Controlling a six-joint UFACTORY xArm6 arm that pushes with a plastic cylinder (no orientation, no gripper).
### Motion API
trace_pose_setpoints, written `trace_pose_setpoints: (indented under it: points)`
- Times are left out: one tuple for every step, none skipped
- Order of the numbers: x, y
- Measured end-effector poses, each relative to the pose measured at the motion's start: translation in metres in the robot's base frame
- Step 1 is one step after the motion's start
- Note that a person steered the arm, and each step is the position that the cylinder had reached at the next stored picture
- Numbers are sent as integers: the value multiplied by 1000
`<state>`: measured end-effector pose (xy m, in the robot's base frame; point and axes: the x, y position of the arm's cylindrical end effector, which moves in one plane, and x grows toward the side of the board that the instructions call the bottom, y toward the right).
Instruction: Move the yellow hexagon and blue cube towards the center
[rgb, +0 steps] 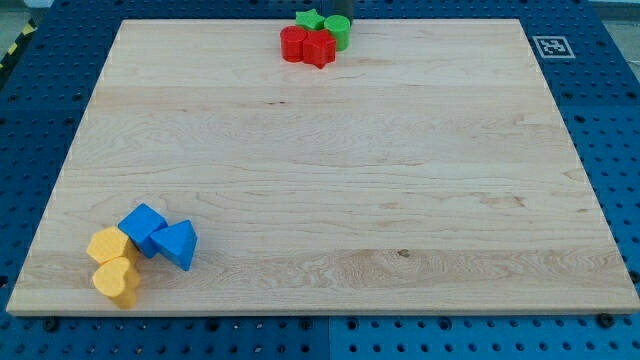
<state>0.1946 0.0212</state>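
The yellow hexagon lies near the board's bottom left corner. The blue cube touches it on its upper right. A short piece of my dark rod shows at the view's top edge, with my tip just behind a green cylinder. My tip is far from the yellow hexagon and the blue cube, across the whole board.
A blue triangular block sits against the blue cube's right side. A yellow heart-shaped block lies just below the hexagon. At the top edge, a green star, the green cylinder and two red blocks are clustered. A marker tag is at the wooden board's top right corner.
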Motion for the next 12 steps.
trace_pose_setpoints:
  points:
    - [-2, 11]
    - [-2, 49]
    - [-3, 120]
    - [16, 176]
    - [20, 180]
    - [28, 181]
    - [108, 180]
    - [171, 144]
    - [195, 59]
    - [195, -41]
    - [195, -90]
    - [195, -134]
